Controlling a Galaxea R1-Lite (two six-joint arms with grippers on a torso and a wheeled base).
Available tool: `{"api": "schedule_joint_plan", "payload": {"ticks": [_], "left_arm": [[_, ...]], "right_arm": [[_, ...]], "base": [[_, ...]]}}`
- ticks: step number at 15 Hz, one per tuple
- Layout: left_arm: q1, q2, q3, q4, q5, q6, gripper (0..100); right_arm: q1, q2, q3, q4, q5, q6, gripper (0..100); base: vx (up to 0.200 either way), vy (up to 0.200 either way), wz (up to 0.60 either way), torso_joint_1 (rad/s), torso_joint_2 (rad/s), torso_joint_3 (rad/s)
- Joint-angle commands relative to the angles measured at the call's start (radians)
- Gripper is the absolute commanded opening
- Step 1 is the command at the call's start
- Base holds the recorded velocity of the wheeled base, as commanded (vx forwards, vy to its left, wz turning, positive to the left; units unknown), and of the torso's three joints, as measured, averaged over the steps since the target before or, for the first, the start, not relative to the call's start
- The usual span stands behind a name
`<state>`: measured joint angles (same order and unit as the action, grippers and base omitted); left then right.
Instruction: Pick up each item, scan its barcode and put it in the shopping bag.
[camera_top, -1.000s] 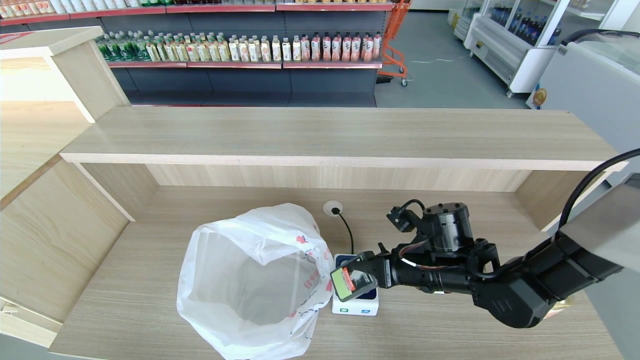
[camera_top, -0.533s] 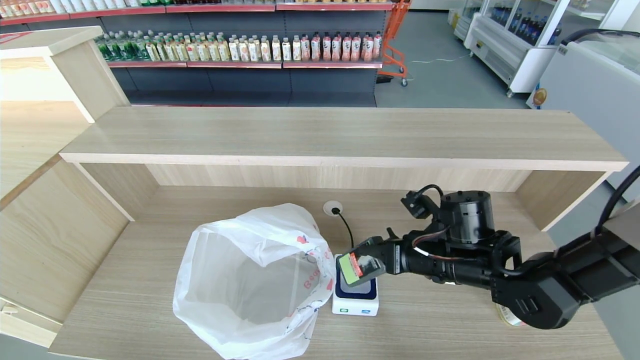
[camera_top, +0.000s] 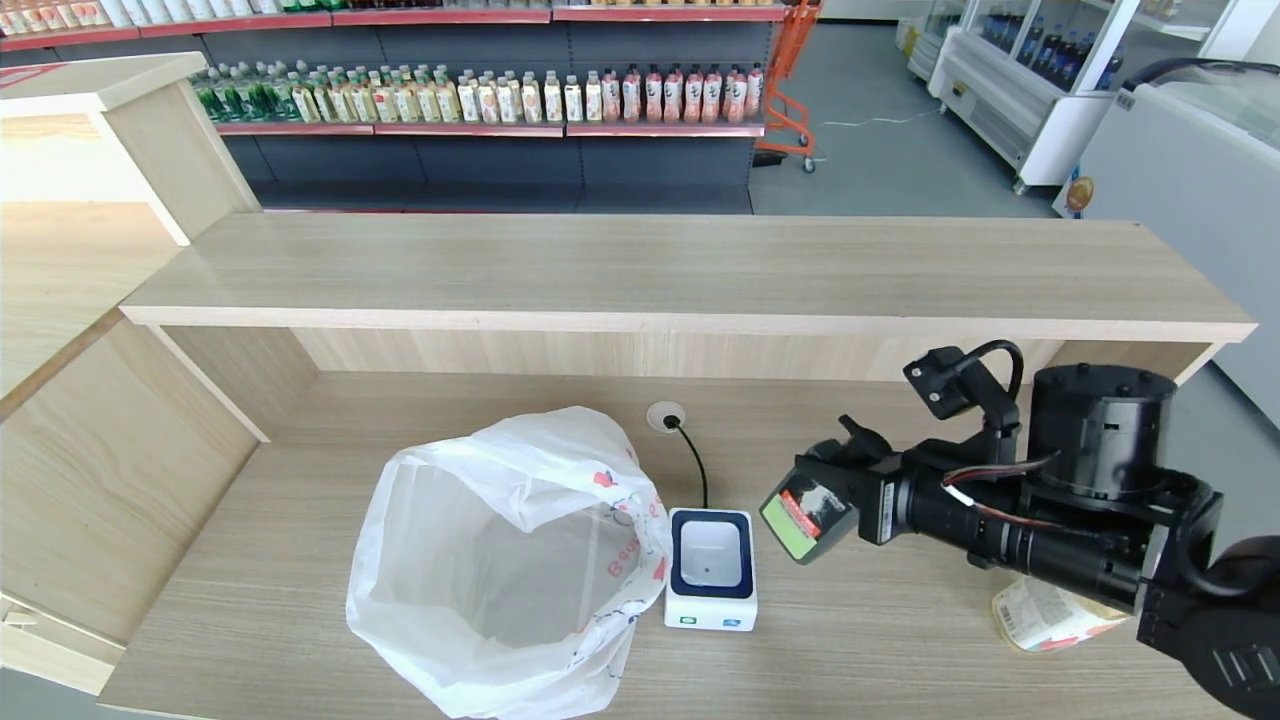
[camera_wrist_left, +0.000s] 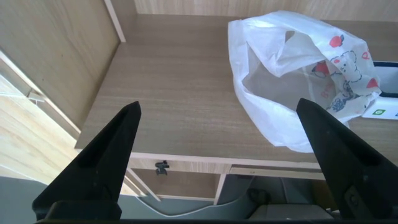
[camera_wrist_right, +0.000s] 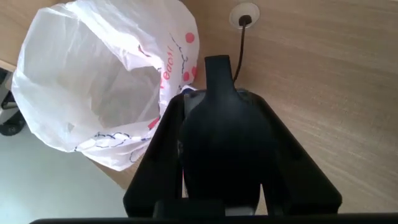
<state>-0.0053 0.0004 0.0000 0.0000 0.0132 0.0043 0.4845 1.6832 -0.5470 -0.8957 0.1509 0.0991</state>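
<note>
Over the tabletop's right half, right tool (camera_top: 808, 500) pinches a small packet (camera_top: 795, 520), held clear of the surface. Scanner (camera_top: 710, 565) sits just left of the packet, nearer the front edge. Bag (camera_top: 500, 560), mouth open, stands just beside the scanner on its left.

Judgement: right arm is moving away from scanner and bag; travel runs rightward.

Left tool (camera_wrist_left: 217, 155) spread, empty, above the front left corner.

Barcode not made out. Tool body hides the grip in the right wrist view. Second item (camera_top: 1045, 612) near the front right corner, half covered by the arm.
</note>
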Motion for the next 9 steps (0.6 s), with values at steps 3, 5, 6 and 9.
{"api": "schedule_joint_plan", "payload": {"ticks": [3, 5, 6, 9], "left_arm": [[0.001, 0.0, 0.0, 0.0, -0.001, 0.0, 100], [-0.001, 0.0, 0.0, 0.0, 0.001, 0.0, 100], [-0.001, 0.0, 0.0, 0.0, 0.001, -0.001, 100], [-0.001, 0.0, 0.0, 0.0, 0.001, 0.0, 100]], "right_arm": [[0.002, -0.002, 0.121, -0.089, -0.022, -0.007, 0], [0.002, -0.01, 0.125, -0.091, -0.02, 0.005, 0], [0.002, -0.011, 0.125, -0.091, -0.019, 0.013, 0], [0.003, -0.005, 0.124, -0.091, -0.016, 0.017, 0]], "base": [[0.0, 0.0, 0.0, 0.0, 0.0, 0.0], [0.0, 0.0, 0.0, 0.0, 0.0, 0.0], [0.0, 0.0, 0.0, 0.0, 0.0, 0.0], [-0.133, 0.0, 0.0, -0.002, 0.0, 0.003]]}}
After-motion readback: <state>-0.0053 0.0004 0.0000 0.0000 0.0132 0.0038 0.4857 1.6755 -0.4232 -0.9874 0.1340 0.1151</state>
